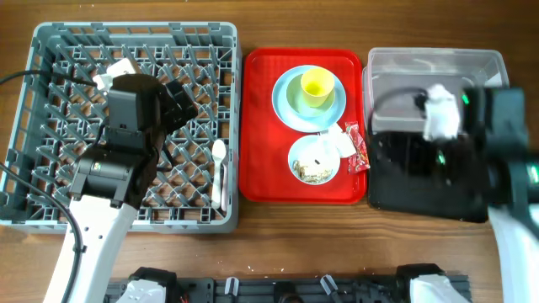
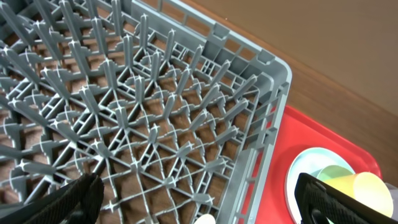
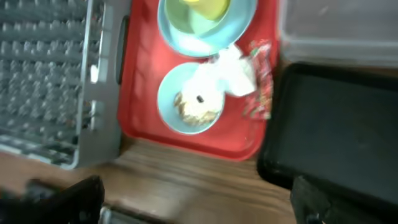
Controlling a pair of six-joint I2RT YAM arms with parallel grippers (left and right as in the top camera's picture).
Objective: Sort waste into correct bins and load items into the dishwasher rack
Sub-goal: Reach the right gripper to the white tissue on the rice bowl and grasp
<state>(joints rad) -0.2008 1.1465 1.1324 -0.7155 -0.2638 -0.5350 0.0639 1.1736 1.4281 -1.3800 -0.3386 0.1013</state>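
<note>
The grey dishwasher rack (image 1: pixel 42 126) fills the left, with a white spoon (image 1: pixel 219 168) lying in it. My left gripper (image 2: pixel 199 202) is open and empty above the rack's right part (image 2: pixel 267 93). On the red tray (image 1: pixel 261 126) a light blue plate (image 1: pixel 286 105) carries a pale green dish (image 1: pixel 296 91) and a yellow cup (image 1: pixel 317 87). A light blue bowl (image 1: pixel 301 164) holds rice-like scraps (image 3: pixel 196 109). A white tissue (image 3: pixel 230 71) and a red wrapper (image 3: pixel 261 87) lie beside it. My right gripper (image 3: pixel 193 199) is open and empty, high above the black tray. I see no fork.
The clear tub (image 1: pixel 438 63) stands at the back right, the black tray (image 1: pixel 413 185) in front of it. My blurred right arm (image 1: pixel 497 135) hangs over both. The bare wooden table (image 1: pixel 337 244) runs along the front.
</note>
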